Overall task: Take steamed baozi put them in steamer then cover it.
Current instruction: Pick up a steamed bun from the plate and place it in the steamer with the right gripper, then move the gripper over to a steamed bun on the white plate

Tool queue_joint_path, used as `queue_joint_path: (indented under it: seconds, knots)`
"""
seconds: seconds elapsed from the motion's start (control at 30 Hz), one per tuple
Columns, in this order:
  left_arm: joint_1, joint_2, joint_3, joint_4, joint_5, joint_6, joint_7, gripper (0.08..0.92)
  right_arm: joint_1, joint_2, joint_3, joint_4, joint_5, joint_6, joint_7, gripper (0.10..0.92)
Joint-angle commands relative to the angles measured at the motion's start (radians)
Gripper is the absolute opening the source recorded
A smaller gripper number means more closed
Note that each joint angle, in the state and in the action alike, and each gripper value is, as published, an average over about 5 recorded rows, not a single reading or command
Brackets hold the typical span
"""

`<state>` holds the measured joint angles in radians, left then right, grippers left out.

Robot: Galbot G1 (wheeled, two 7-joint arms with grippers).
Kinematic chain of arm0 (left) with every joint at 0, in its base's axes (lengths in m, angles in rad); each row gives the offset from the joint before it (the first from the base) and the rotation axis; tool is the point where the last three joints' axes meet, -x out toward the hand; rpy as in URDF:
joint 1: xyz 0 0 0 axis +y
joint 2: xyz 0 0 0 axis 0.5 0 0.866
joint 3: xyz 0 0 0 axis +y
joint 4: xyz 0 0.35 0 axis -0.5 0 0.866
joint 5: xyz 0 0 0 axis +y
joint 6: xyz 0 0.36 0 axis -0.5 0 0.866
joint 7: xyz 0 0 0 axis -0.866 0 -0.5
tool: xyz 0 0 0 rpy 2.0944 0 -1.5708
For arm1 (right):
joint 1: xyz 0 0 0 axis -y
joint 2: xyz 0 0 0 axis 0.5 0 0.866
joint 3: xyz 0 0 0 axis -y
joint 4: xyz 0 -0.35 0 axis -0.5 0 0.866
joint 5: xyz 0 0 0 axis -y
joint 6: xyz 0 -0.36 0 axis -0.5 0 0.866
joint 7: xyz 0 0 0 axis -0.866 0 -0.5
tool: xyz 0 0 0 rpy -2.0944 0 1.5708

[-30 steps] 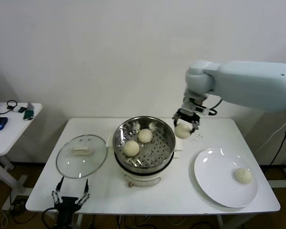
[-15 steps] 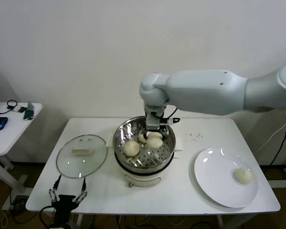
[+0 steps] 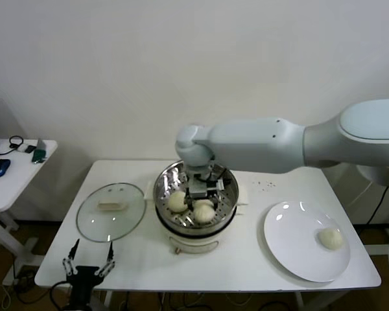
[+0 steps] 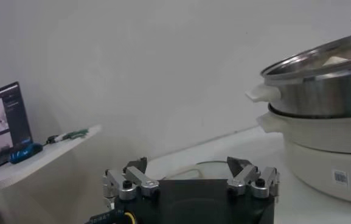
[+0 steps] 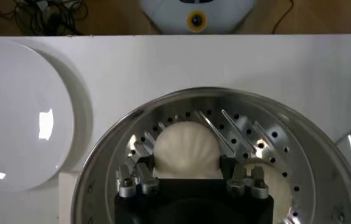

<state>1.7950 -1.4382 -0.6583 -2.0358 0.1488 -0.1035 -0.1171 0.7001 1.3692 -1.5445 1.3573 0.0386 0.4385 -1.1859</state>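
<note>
The steamer (image 3: 228, 194) stands mid-table, a steel pot on a white base. My right gripper (image 3: 203, 201) reaches down inside it, shut on a steamed baozi (image 3: 204, 212) that rests low on the perforated tray. In the right wrist view, the gripper (image 5: 187, 163) has a finger pressed against each side of that bun (image 5: 186, 145), and a second bun (image 5: 267, 178) lies beside it. That second baozi (image 3: 177, 201) sits left of the held one. One more baozi (image 3: 330, 238) lies on the white plate (image 3: 292, 249). My left gripper (image 3: 87, 265) hangs open at the table's front left corner, holding nothing.
The glass lid (image 3: 111, 211) lies flat on the table left of the steamer. The white plate sits at the right front. A side table (image 3: 13, 172) with a mouse stands at the far left. The left wrist view shows the steamer (image 4: 321, 79) off to one side.
My right arm carried the baozi from right of the steamer over its rim and lowered it onto the tray. The left gripper drifted slightly left.
</note>
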Motion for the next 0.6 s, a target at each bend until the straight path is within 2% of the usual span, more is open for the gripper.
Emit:
queue_joint_path:
  seconds: [0.03,0.17,0.4,0.6]
  knots:
    - [0.003,0.002,-0.005,0.000,-0.006,-0.002,0.000,0.823,-0.038,0.016,-0.003,0.000,-0.012,0.009,0.004,0.701]
    - [0.003,0.001,-0.004,0.003,-0.007,-0.005,0.000,0.823,-0.038,0.010,-0.001,0.001,-0.015,0.007,0.013,0.711]
    - [0.002,-0.001,-0.003,0.000,-0.007,-0.006,0.000,0.823,-0.018,-0.006,0.013,0.001,0.003,0.016,0.007,0.815]
    - [0.002,-0.002,-0.001,-0.002,-0.007,-0.008,0.000,0.823,0.046,-0.064,0.042,-0.001,0.031,0.010,0.006,0.823]
